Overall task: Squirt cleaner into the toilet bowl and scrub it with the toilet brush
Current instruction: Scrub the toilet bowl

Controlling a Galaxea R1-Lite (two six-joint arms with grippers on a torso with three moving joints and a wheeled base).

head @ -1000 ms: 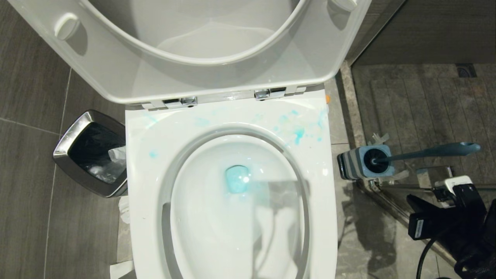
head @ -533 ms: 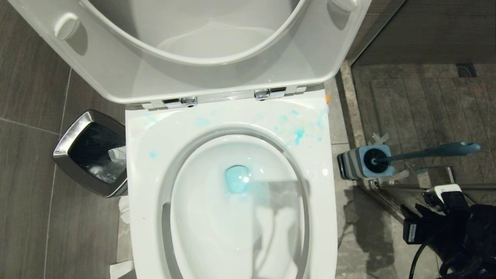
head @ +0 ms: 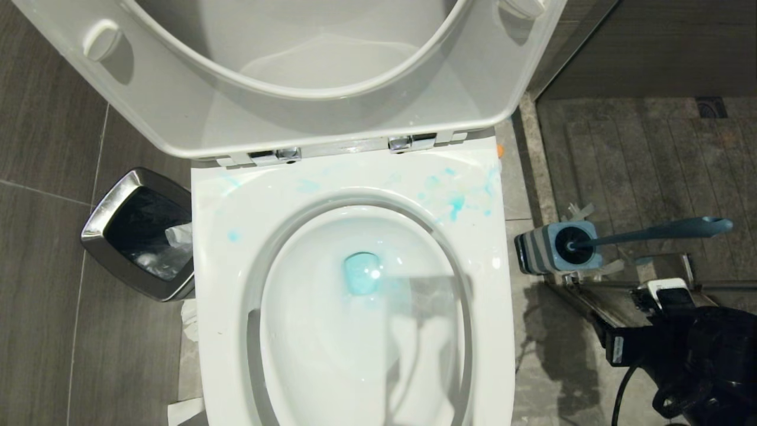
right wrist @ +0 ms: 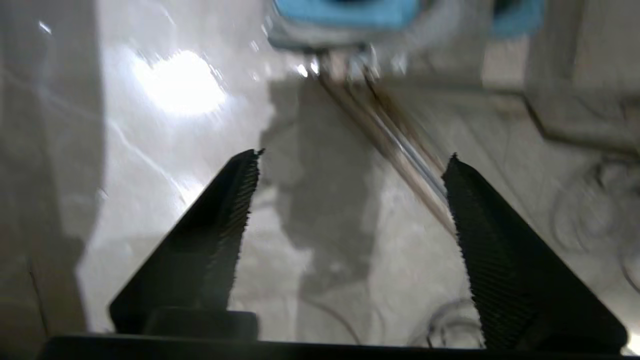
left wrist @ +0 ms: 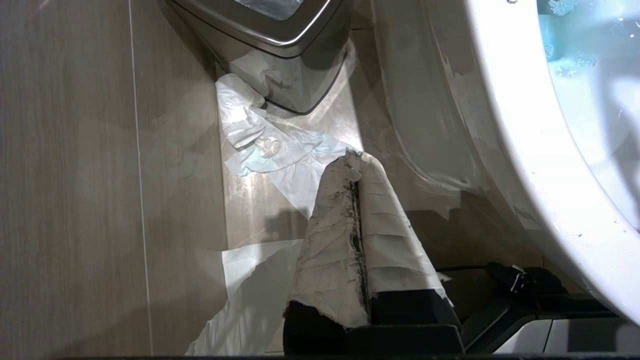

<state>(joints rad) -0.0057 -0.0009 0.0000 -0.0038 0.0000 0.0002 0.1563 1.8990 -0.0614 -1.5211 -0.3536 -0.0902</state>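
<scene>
Standing in its holder (head: 559,247) right of the toilet bowl (head: 508,331), the toilet brush (head: 650,231) leans its handle away rightward; right tool (right wrist: 350,200), spread and empty, is nearer.

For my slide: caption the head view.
Toilet bowl streaked with blue cleaner; toilet brush in its holder, right gripper nearby.
</scene>
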